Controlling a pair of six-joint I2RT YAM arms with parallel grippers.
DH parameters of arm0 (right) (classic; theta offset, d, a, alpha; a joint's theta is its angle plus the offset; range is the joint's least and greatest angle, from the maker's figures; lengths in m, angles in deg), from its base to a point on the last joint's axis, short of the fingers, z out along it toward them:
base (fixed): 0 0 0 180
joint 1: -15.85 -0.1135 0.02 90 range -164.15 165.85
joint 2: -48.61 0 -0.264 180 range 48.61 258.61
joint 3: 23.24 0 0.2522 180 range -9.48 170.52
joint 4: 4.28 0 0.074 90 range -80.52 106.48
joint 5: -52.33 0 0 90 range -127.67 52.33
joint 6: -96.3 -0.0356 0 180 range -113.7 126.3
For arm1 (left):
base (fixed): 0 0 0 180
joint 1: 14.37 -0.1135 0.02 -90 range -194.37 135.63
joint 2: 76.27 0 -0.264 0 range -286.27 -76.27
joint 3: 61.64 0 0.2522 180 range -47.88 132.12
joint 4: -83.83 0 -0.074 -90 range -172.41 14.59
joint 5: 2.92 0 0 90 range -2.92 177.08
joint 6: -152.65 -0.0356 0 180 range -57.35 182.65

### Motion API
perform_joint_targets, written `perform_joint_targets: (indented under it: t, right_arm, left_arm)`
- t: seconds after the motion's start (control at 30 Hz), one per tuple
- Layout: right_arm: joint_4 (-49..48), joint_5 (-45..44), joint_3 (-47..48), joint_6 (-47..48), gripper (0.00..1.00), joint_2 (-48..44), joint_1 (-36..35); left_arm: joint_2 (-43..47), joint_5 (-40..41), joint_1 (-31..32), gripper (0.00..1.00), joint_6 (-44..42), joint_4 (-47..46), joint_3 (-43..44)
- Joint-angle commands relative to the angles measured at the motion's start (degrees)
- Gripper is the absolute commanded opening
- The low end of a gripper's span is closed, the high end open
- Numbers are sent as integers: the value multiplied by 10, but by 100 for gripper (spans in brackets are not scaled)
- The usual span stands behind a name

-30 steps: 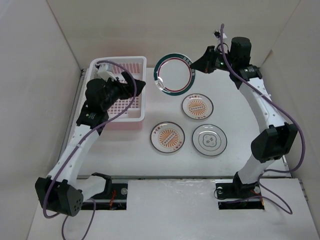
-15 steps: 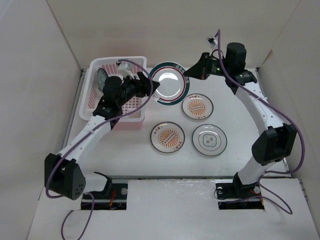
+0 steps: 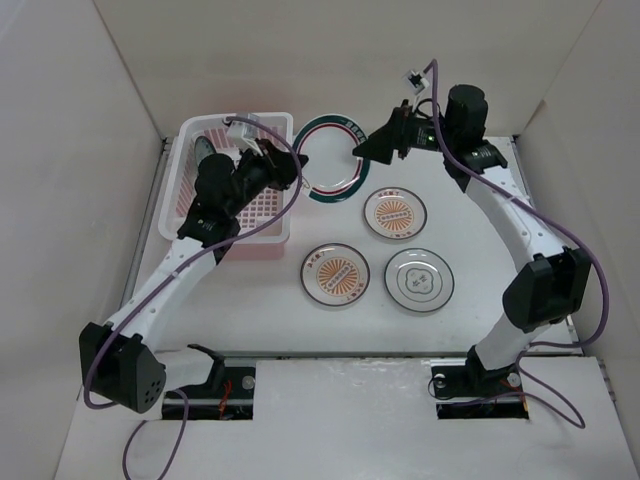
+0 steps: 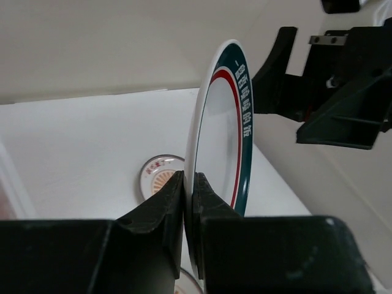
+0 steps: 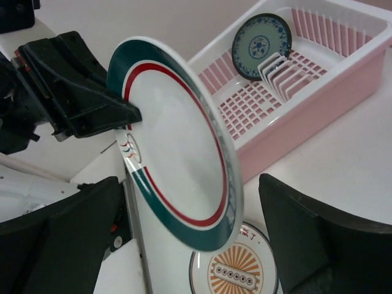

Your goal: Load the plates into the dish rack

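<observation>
1. Firmly pinches the edge of the teal-rimmed plate [image 4: 220, 141] in the left gripper [image 4: 188, 179]; holds it aloft, tilted, just beside the dish rack [image 5: 318, 116].
2. Has the right gripper [image 5: 190, 184] agape around that plate, gripping nothing.

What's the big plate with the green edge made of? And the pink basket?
The plate looks like glazed ceramic or melamine: smooth, glossy; I can't tell which. The basket looks like moulded plastic: matte pink walls, thin slotted base.
</observation>
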Motion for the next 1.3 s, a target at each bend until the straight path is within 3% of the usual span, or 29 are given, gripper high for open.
perform_joint_targets:
  t: [0.0,0.07,0.3,0.4,0.5,0.7,1.27]
  right_arm:
    - [-34,-12,-12,-11,100,-13,-2]
    - [-17,-70,-20,-11,100,-13,12]
    - [92,-224,-20,73,100,-24,2]
    - [97,-229,-42,84,100,-31,-5]
    - [85,-234,-68,84,100,-46,-15]
    - [79,-246,-101,84,100,-75,-39]
    - [74,-263,-128,100,100,-69,-90]
  left_arm:
    - [32,68,0,0,-64,26,47]
    - [32,143,0,0,-121,88,92]
    - [13,359,-7,0,-274,151,160]
    - [13,423,-28,0,-347,99,123]
    - [13,467,-42,0,-427,-10,53]
    - [-67,490,-81,0,-494,-132,10]
    - [-220,452,-129,0,-525,-253,45]
